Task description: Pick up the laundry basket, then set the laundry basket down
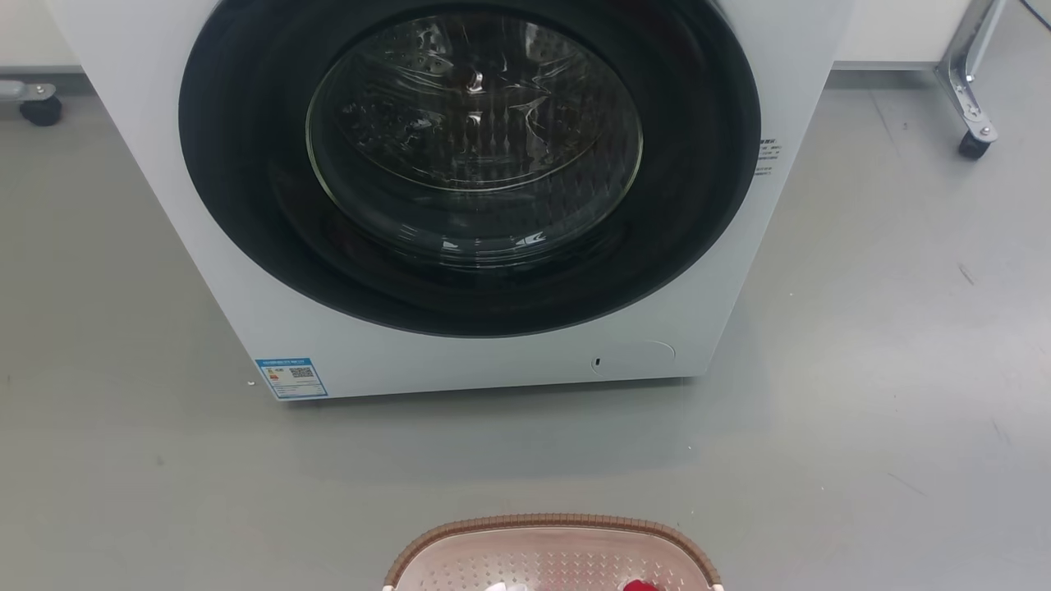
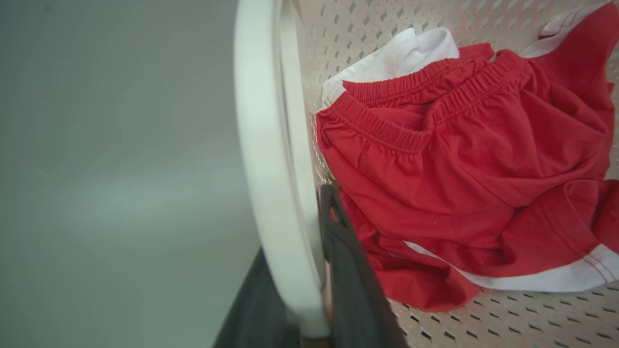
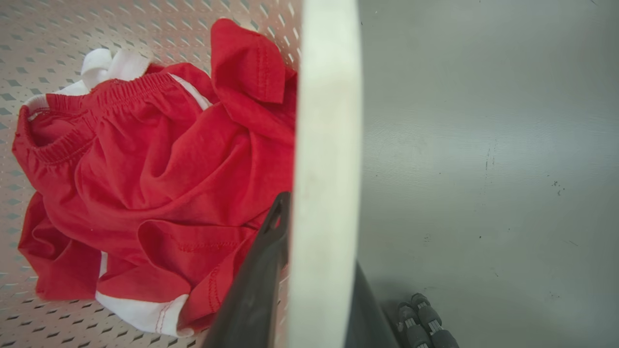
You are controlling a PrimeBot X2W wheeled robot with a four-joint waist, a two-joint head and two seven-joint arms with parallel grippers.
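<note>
Head view: catches the far end of the laundry basket (image 1: 550,520) at the bottom edge, near the front of the big white washer (image 1: 493,365), with a strip of grey floor (image 1: 862,427) between the two. Cannot tell whether lifted or resting on that floor. Left wrist view: looks along the left pincer (image 2: 295,222), clamped on the white left handle (image 2: 261,145), one finger inside the basket and one outside. Right wrist view: same again for the right pincer (image 3: 321,237), clamped on the white right handle (image 3: 329,121).

Could tip from raising one side higher than the other, and then spill the red shorts (image 2: 459,169) and the white cloth (image 2: 401,53). Could slip out of thin fingers on such smooth handles. Could pinch or drag the red shorts, lying right against the inside finger on both sides. Could bump the washer by going forward. Off to the sides, a small black wheel far left (image 1: 41,111) and another far right (image 1: 975,146), well apart from the basket and not in the way.
</note>
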